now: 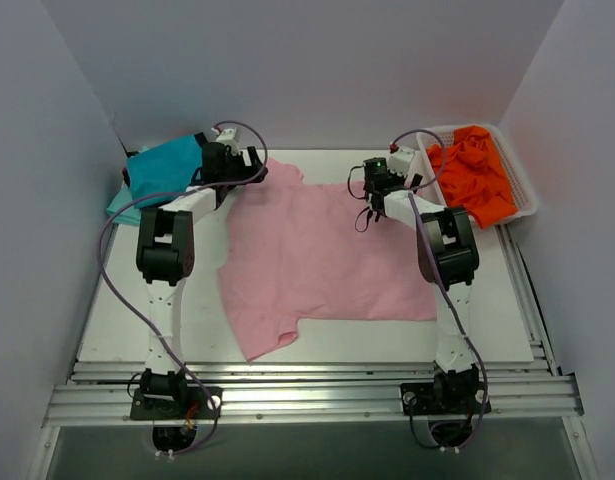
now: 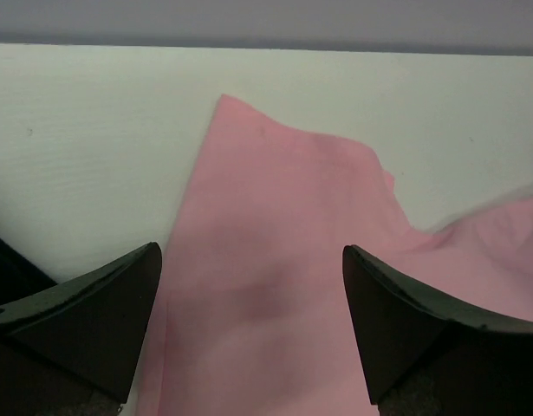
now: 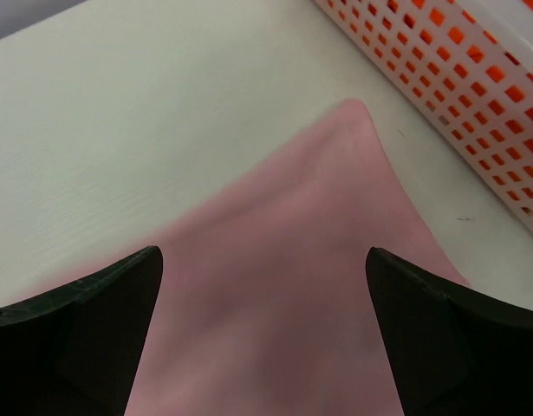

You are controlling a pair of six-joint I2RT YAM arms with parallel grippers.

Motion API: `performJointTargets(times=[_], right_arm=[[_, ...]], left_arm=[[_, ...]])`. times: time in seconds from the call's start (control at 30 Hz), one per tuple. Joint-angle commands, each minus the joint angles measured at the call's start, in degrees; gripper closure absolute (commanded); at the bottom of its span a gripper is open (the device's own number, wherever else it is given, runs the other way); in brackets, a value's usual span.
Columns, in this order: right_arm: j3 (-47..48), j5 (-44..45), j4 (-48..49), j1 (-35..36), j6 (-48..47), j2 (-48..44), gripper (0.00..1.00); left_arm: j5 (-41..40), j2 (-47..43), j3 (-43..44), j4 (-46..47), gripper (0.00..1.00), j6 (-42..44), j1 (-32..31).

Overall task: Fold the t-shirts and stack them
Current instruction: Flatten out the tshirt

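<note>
A light pink t-shirt [image 1: 317, 260] lies spread flat in the middle of the table. My left gripper [image 1: 249, 168] hovers over its far left corner, jaws wide open, pink cloth [image 2: 266, 295] lying between the fingers and not held. Over the far right corner my right gripper [image 1: 375, 192] also stands open above the cloth [image 3: 275, 321]. A teal t-shirt [image 1: 162, 170] lies folded at the far left. Bright orange t-shirts [image 1: 477, 175] are bunched in the white basket [image 1: 527, 205] at the far right.
The white lattice basket wall [image 3: 457, 95] runs close to the right gripper's right side. Grey walls enclose the table on the left, back and right. Bare white tabletop [image 1: 117, 320] shows to the left of the pink shirt.
</note>
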Motion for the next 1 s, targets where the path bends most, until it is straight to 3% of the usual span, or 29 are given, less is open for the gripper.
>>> performJointTargets(times=[0.0, 0.13, 0.5, 0.6, 0.67, 0.73, 0.77, 0.8, 0.83, 0.9, 0.97], right_arm=[[4.01, 9.15, -1.23, -0.02, 2.49, -4.02, 0.0], [2.52, 10.57, -0.79, 0.07, 2.14, -8.75, 0.0], [-15.56, 12.59, 0.35, 5.76, 4.16, -27.83, 0.0], [-22.77, 15.4, 5.34, 10.34, 1.72, -34.95, 0.0], [-31.82, 15.05, 14.1, 16.48, -1.02, -41.01, 0.0], [-37.36, 16.19, 17.91, 21.83, -3.39, -44.7, 0.01], [-38.26, 16.63, 17.67, 23.61, -4.1, -45.68, 0.03], [-38.88, 17.76, 17.23, 25.02, -4.54, -46.39, 0.04], [-40.53, 19.08, 16.01, 27.03, -4.46, -48.13, 0.04], [-40.99, 18.49, 9.8, 27.14, 0.69, -50.51, 0.0], [-40.99, 15.5, -2.68, 25.48, 10.08, -54.9, 0.0]], left_arm=[[0.01, -6.79, -0.19, 6.76, 0.06, -2.38, 0.51], [-4.12, -13.55, -3.27, 5.03, 0.06, -2.21, 0.42], [-16.94, -41.76, -33.75, 6.42, 0.04, -1.85, -7.04], [-23.79, -49.58, -45.26, 9.93, 0.04, -2.38, -13.18], [-30.02, -53.88, -51.67, 12.04, 0.05, -3.7, -20.03], [-31.8, -56.36, -55.29, 16.76, 0.06, 2.92, -26.53], [-37.9, -58.2, -57.23, 20.28, 0.06, 6.2, -34.22], [-40.75, -58.65, -61.68, 24.23, 0.06, 9.19, -37.69], [-41.04, -58.66, -63.9, 32.53, 0.06, 9.91, -39.46], [-35.09, -57.35, -66.55, 35.77, 0.06, 4.94, -36.86], [-32.43, -57.6, -62.72, 22.05, 0.06, -1.58, -34.74]])
